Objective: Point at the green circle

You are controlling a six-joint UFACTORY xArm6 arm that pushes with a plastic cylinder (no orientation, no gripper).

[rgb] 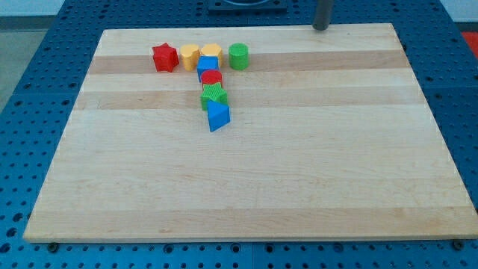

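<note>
My tip (321,28) stands upright at the desk's (299,187) top edge, touching nothing, well right of the green circle (238,56), which sits beside the yellow block (212,52).

- Bright, even light falls from overhead across the pale wooden surface (254,172), with no strong glare.
- The blocks cast only short, soft shadows close to their bases, as beside the green circle (238,56).
- The picture is fairly sharp at centre, slightly soft overall, with fine detail lost on the small blocks.
- My tip (321,28) at the view's top looks dark and blurred.
</note>
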